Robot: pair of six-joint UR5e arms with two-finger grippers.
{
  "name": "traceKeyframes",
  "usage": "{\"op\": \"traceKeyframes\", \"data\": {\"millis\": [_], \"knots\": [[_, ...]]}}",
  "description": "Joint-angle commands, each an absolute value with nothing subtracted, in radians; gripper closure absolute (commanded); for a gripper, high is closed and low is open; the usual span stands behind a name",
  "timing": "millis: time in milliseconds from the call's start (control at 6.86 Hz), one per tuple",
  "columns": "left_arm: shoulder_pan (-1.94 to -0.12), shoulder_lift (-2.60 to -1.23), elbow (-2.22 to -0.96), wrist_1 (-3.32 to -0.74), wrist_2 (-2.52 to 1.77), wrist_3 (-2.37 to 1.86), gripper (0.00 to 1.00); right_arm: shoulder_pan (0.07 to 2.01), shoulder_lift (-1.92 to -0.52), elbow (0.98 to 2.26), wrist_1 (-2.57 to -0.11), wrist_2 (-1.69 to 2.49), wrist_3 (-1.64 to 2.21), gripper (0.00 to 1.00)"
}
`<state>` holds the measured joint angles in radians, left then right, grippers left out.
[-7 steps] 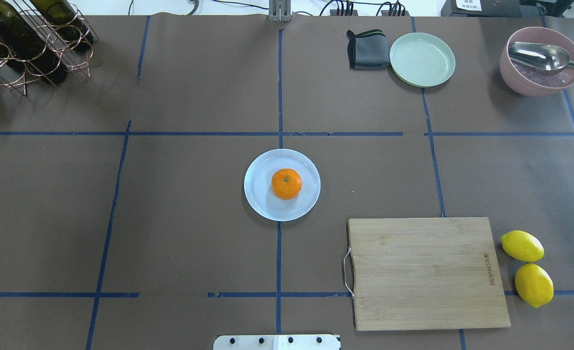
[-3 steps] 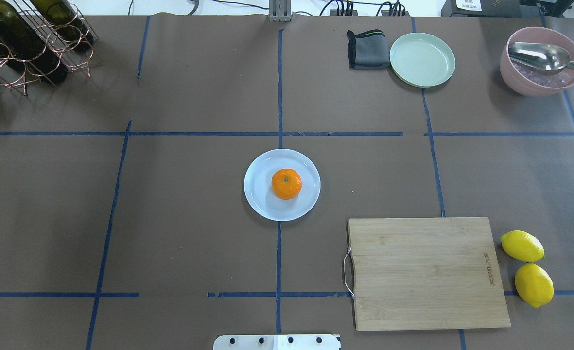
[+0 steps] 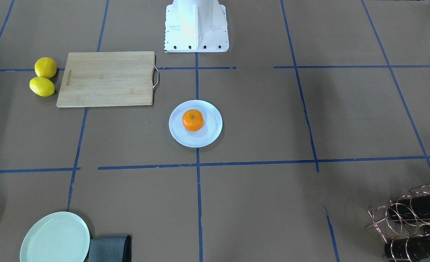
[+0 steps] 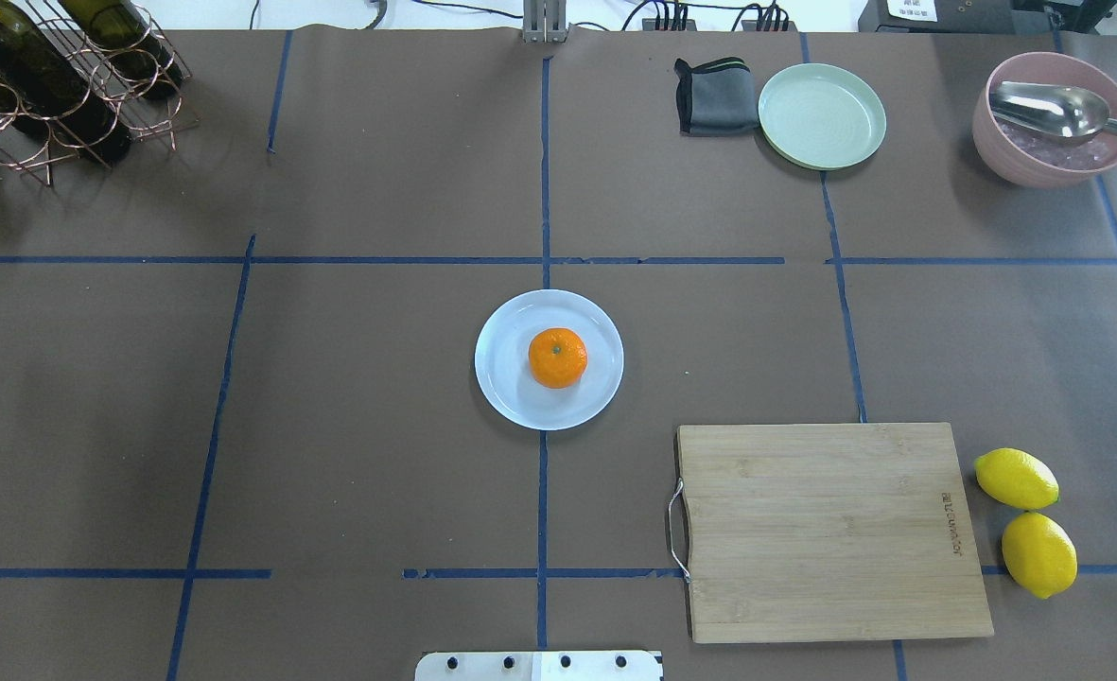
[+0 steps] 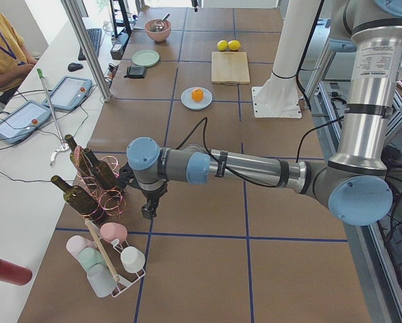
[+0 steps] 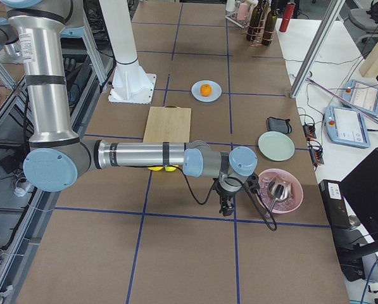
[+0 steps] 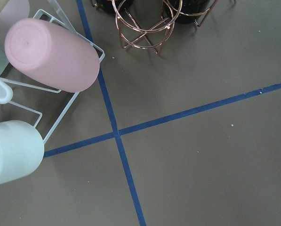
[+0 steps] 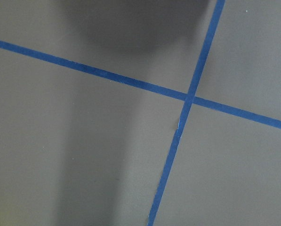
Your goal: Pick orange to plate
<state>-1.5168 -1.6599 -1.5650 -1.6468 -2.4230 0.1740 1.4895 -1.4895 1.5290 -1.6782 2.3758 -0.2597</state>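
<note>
at the middle of the counter [image 4: 378, 426] i see the orange [image 4: 557, 357] resting on the pale plate [image 4: 511, 402], stem dimple up. the left gripper [image 5: 148, 210] hangs low just beside the copper wine rack [image 5: 99, 185], and the right gripper [image 6: 225, 207] near the pink bowl [image 6: 283, 193]. both are well apart from the orange. i cannot tell how far either gripper is open, but neither holds anything.

We are looking down on brown table paper [image 8: 84, 165] below our jaws, where two blue tape lines [image 8: 187, 99] are crossing; a soft shadow [image 8: 131, 28] is darkening one edge.
</note>
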Motion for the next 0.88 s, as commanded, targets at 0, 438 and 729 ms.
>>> {"op": "traceKeyframes", "data": {"millis": [0, 438, 729], "knots": [[-1.509, -1.657, -1.568, -1.652, -2.427, 0.172, 0.00, 1.489, -1.496, 1.526, -1.678, 2.376, -0.261, 0.00], [-1.506, -1.655, -1.562, -1.652, -2.427, 0.173, 0.00, 1.489, -1.493, 1.552, -1.678, 2.382, -0.253, 0.00], [-1.506, -1.655, -1.559, -1.654, -2.427, 0.173, 0.00, 1.489, -1.493, 1.558, -1.678, 2.382, -0.264, 0.00]]}}
